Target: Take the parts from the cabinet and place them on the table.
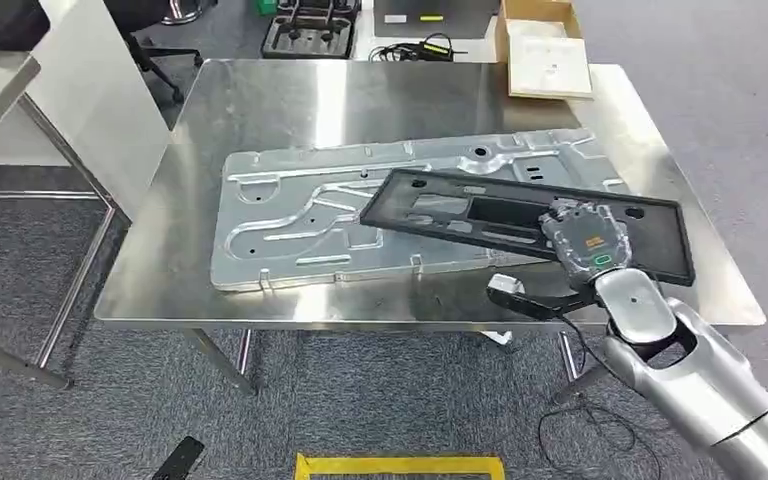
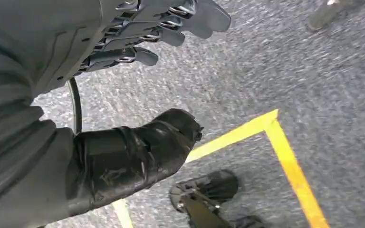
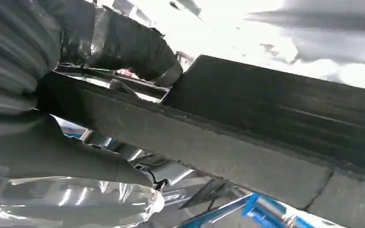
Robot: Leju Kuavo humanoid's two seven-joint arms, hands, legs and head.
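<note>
1. Lower right of the head view: the silver right arm point(image 1: 705, 385) reaches up to the bench's near edge, its right robot hand point(image 1: 588, 243) clamped on the near edge of a black rectangular frame panel point(image 1: 480, 213).
2. In the right wrist view the thick grey thumb point(image 3: 123, 45) lies on one face of the panel's edge point(image 3: 247, 142) and a finger point(image 3: 66, 159) lies against the other, so the panel is gripped between them.
3. The black frame panel lies slanted across the centre right of the head view, its far end resting on a large silver stamped metal sheet point(image 1: 290, 215); whether its near end touches the bench cannot be told.
4. The silver sheet lies flat on the steel bench point(image 1: 260, 100), filling much of the centre of the frame.
5. In the left wrist view the left robot hand point(image 2: 138, 42) hangs over grey carpet point(image 2: 323, 80), fingers loosely spread and holding nothing; yellow floor tape point(image 2: 285, 156) runs below it.
6. Upper right of the head view: an open cardboard box point(image 1: 545, 50) at the bench's far edge.
</note>
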